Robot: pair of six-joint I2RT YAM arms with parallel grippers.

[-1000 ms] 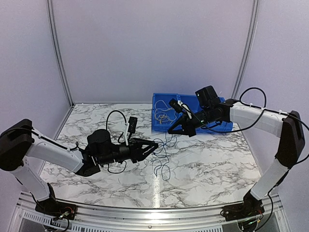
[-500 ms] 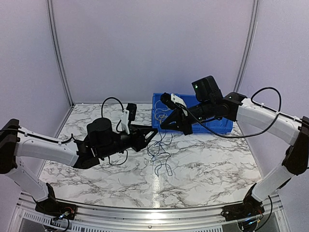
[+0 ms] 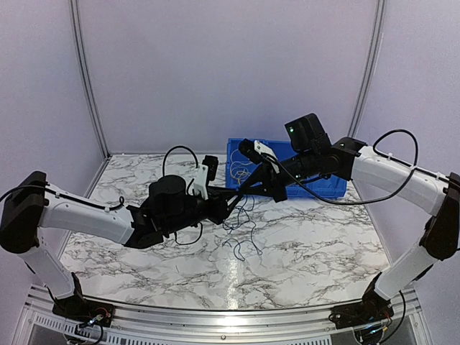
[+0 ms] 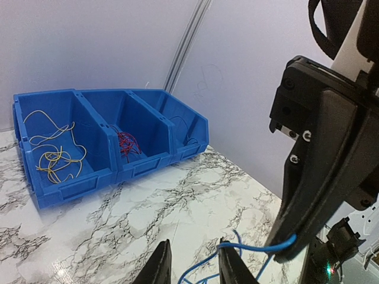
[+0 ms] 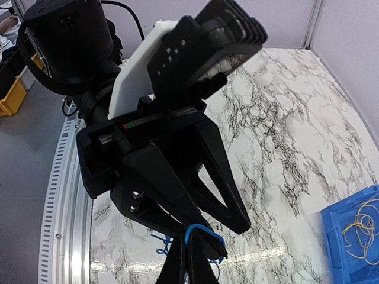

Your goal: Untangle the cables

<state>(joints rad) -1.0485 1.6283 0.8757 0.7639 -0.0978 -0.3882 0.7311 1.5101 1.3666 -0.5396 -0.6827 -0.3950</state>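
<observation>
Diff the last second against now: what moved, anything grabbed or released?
Left gripper reached forward and right, up to the right gripper, jaws narrower but apart around the blue cable. The right gripper swung left first, already shut on that cable, dragging the dangling strands along. Nothing released. Blue bins and their wires stayed put.

Both arms (image 3: 388, 176) wear white shells (image 3: 79, 215), black joints (image 3: 169, 198) and looping black cords (image 3: 381, 134); the black right hand (image 4: 285, 248) shows silver screws (image 4: 306, 136).

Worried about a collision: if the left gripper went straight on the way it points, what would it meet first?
Probably the thin blue wire just ahead of the left gripper, then almost at once the right gripper, shut on it. Depth is unclear.
</observation>
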